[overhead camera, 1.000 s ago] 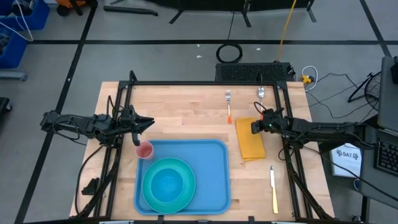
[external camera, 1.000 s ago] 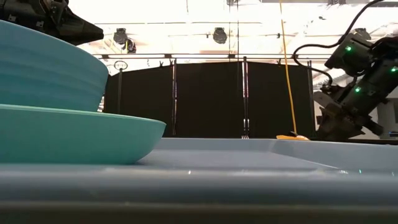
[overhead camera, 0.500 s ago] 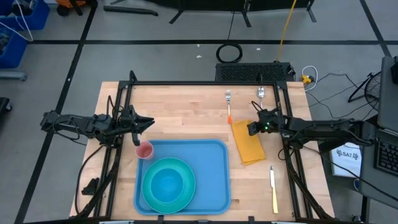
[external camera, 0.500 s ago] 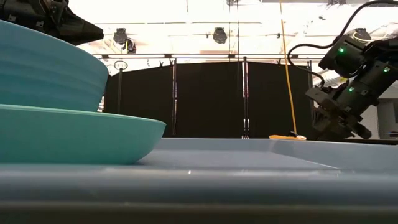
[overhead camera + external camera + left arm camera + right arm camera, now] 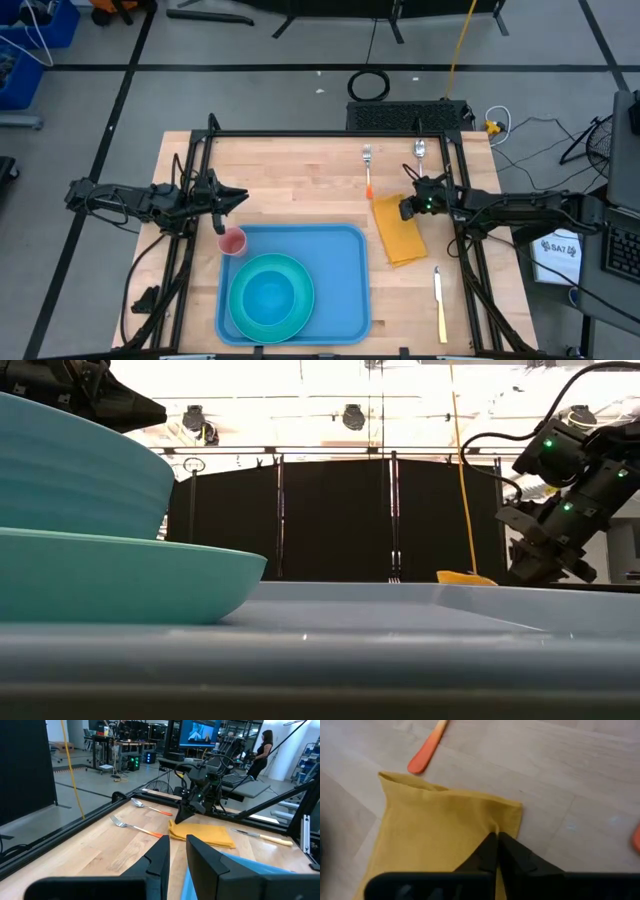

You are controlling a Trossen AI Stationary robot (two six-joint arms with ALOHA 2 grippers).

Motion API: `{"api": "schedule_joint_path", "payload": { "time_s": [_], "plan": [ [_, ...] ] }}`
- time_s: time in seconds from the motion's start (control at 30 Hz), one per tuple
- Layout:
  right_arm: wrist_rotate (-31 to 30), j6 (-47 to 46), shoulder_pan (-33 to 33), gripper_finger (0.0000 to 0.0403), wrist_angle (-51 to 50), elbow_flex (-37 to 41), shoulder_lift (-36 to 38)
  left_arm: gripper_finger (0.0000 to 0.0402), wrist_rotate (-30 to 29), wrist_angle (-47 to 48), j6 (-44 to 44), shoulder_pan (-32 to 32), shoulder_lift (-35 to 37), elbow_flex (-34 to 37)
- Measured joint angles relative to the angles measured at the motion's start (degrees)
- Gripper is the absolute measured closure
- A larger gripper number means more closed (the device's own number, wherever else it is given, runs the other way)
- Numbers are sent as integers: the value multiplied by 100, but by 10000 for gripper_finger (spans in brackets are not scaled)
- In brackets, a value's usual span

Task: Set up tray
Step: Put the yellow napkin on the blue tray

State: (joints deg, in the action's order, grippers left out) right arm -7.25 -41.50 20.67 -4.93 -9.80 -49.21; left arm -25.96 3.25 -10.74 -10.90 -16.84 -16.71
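Note:
The light-blue tray (image 5: 345, 275) lies at the table's near middle, with a teal plate and bowl (image 5: 270, 293) on its left half. A pink cup (image 5: 232, 241) stands at its far left corner. The yellow-orange napkin (image 5: 398, 232) lies flat, slightly askew, right of the tray. My right gripper (image 5: 404, 208) is shut at the napkin's far end, as the right wrist view (image 5: 496, 836) shows. My left gripper (image 5: 243, 197) hovers beyond the cup, open by a narrow gap (image 5: 178, 842) and empty. My right gripper has its shut fingertips on the napkin's far end (image 5: 490, 824), near its far right corner, coming from the table's right and slanting down. A small crease runs out from the tips. The napkin's far edge (image 5: 462, 576) stands slightly raised; the rest lies on the table.
An orange-handled fork (image 5: 368, 166) and a spoon (image 5: 420, 150) lie at the far edge beyond the napkin. A knife (image 5: 440, 302) lies near the front right. A black frame (image 5: 320, 133) borders the table. Bare wood lies between the fork and my left gripper.
My right gripper has gone a little toward the table's left with the napkin's far end. The napkin has turned about: its far end has swung toward the fork and the tray while its near end has stayed in place.

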Motion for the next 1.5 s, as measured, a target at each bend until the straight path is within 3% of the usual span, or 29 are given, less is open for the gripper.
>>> {"api": "schedule_joint_path", "payload": {
  "time_s": [0.4, 0.57, 0.77, 0.9, 1.23, 1.5],
  "plan": [
    [16, 121, -94, 402, 813, 7, 54, 334, -2, -2, 0, 2, 0, 0],
    [393, -86, -238, 402, 754, 7, 55, 334, -2, -2, 4, 0, -1, 0],
    [435, -425, -289, 400, -60, 5, 49, 334, -2, -3, 9, 2, -1, 0],
    [476, -477, -356, 377, -228, -9, 65, 334, -2, -4, 17, 2, -2, 0],
    [1551, -1199, -631, 272, -128, 3, 306, 334, 0, 7, 17, 1, 0, 0],
    [1642, -1523, -739, 258, -631, -17, 310, 334, 0, 11, 26, 0, 0, 0]
  ]
}}
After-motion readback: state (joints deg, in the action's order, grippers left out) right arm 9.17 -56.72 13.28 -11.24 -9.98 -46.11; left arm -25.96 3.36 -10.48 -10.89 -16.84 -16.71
